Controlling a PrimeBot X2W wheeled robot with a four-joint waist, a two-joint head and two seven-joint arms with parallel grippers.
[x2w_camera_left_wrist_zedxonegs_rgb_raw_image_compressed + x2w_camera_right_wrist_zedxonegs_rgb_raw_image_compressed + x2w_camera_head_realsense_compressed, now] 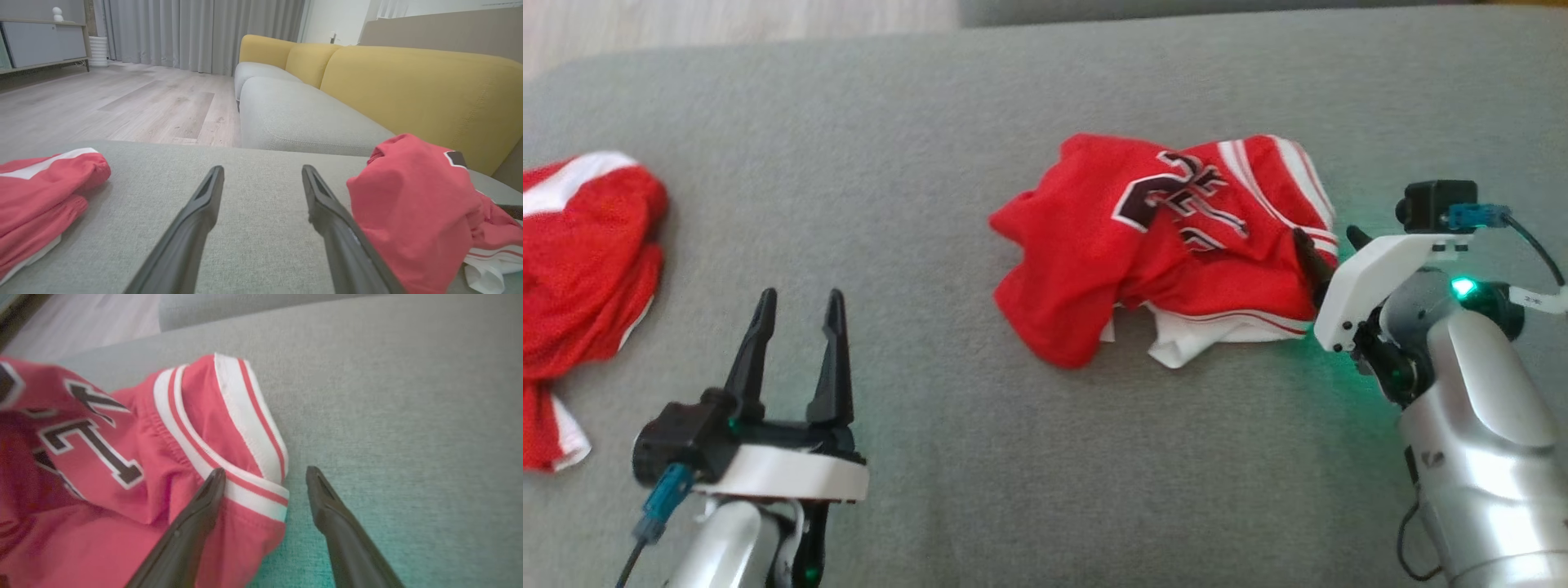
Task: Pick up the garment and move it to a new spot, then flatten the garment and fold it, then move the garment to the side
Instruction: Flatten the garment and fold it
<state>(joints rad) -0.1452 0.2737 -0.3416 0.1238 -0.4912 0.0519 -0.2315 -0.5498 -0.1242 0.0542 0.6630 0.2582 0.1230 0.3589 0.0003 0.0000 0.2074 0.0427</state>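
Red and crumpled, the garment (1176,253) lies unlifted on the grey cushion (915,147), the right pincer (1325,238) apart astride its striped edge, the left pincer (800,296) apart over bare fabric, so lifting, flattening, folding and shifting aside seemingly all remain.

I have the garment (1168,245) lying on the cushion (931,163), right of the middle. A second garment (580,278) lies at the cushion's far left edge. My left pincer (800,296) sits nearer me, between the two and touching neither. My right pincer (1326,237) is at the garment's right edge, one finger over its hem and the other over bare cushion. Behind the cushion stands a sofa (310,118).
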